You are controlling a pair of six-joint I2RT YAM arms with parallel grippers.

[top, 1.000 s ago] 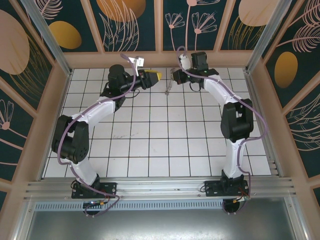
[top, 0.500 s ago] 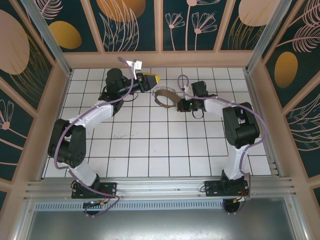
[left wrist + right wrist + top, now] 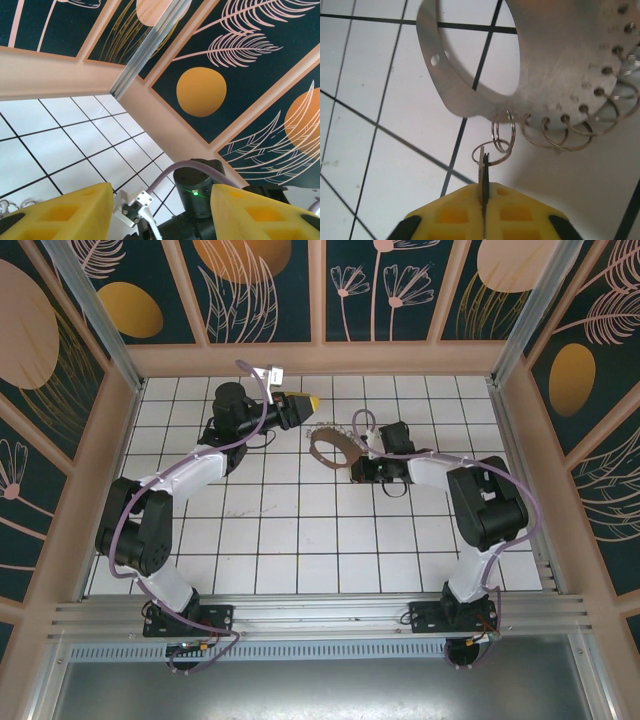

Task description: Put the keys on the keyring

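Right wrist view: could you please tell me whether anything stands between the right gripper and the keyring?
Nothing visible does. The right gripper pinches a thin metal piece edge-on, apparently the key. Small split rings seem to link it already to the keyring, whose perforated band lies just ahead over bare tiles.

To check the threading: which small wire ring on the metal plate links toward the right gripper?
The leftmost ring: a second ring hangs from it, at the key the right gripper pinches. Others hang bare.
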